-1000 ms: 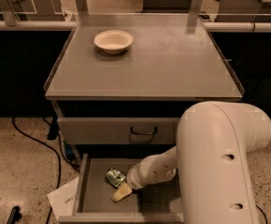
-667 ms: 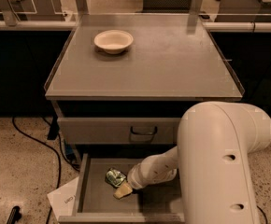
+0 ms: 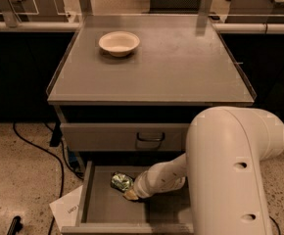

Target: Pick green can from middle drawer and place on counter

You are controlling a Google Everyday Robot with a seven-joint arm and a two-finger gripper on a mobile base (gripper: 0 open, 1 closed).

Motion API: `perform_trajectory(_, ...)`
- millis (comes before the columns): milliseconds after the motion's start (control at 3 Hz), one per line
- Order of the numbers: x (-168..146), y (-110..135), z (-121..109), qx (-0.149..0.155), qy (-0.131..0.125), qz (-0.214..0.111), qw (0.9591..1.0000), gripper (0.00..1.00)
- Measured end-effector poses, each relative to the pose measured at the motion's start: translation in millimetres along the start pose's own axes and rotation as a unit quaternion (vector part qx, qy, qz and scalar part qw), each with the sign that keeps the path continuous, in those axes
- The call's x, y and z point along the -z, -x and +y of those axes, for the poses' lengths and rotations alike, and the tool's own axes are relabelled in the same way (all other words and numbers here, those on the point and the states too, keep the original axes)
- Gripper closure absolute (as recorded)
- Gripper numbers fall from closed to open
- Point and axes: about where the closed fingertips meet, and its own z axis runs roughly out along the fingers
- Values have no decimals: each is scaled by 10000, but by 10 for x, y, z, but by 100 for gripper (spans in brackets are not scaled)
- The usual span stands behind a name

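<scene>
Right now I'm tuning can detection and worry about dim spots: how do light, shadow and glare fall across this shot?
Camera view: warm, dim light overall; the counter is evenly lit with a faint sheen near its far edge; the middle drawer sits in shadow, yet the green can shows bright glints; the gripper, just beside the can in the drawer, reads pale.

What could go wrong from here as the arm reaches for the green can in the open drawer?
The dented green can lies right by the pincer; an off-centre contact may nudge it across the middle drawer floor. Lifting out, the arm could catch the closed drawer just above. On the counter, placing near the bowl may knock it.
</scene>
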Motion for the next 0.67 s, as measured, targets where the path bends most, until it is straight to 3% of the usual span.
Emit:
perform_trajectory(333, 0, 0, 0, 0, 0, 0, 10000, 89)
perform_trajectory(667, 0, 0, 0, 0, 1, 0, 10000, 100)
